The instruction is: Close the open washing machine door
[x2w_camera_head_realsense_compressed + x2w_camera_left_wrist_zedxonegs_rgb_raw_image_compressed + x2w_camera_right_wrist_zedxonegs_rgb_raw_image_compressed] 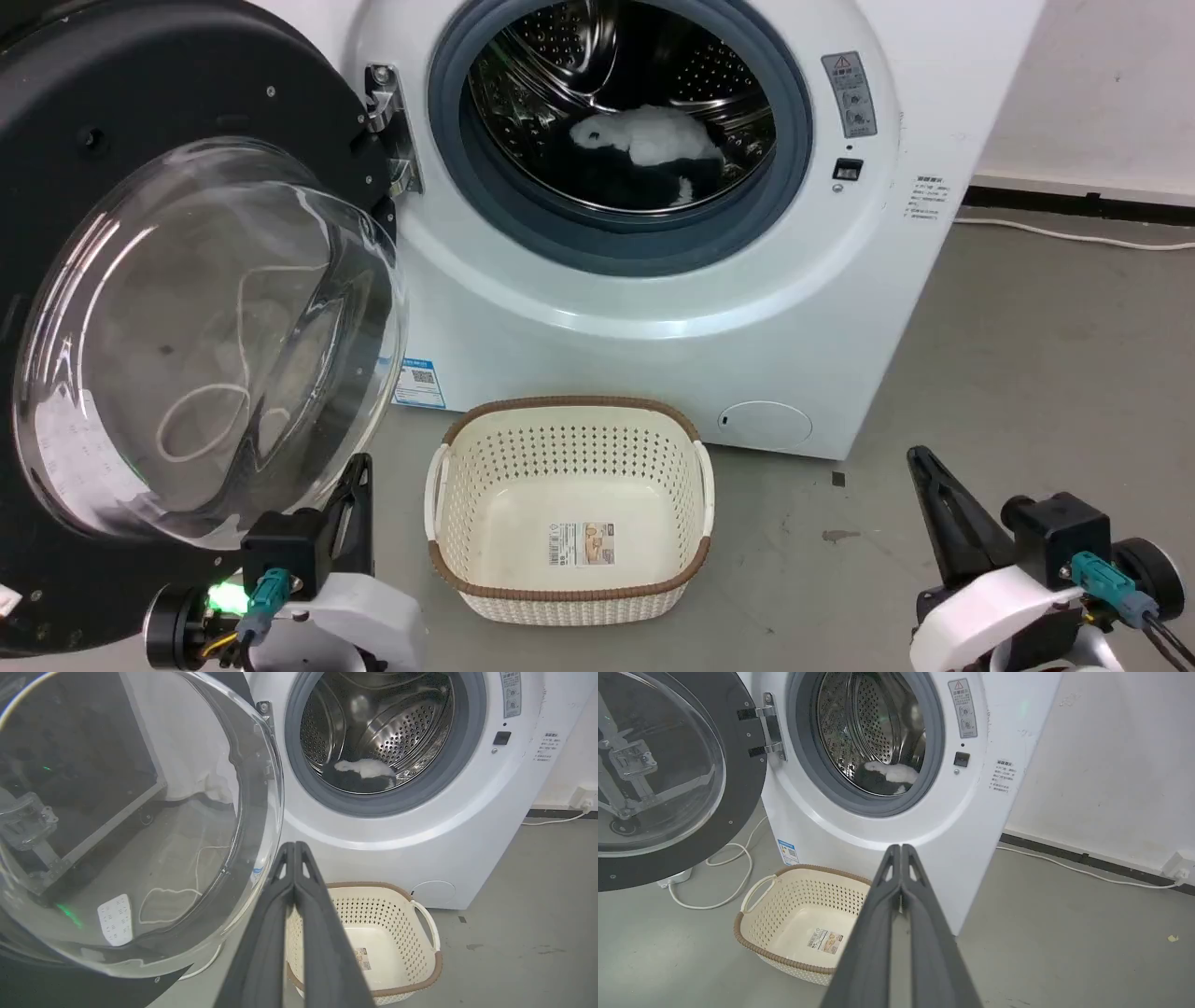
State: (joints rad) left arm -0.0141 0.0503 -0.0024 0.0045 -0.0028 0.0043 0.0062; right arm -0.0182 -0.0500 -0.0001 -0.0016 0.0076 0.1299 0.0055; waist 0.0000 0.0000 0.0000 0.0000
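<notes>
The washing machine door stands swung wide open at the left, its black rim and bulging glass bowl facing me. The white washing machine shows its steel drum with white and dark laundry inside. My left gripper is shut and empty, its tips close by the lower right edge of the glass bowl. In the left wrist view the left gripper points between the door and the washing machine. My right gripper is shut and empty, low at the right, well apart from the door.
A cream perforated basket sits on the grey floor right in front of the washer, between my two grippers. A white cable loops on the floor under the door. Another cable runs along the wall at the right.
</notes>
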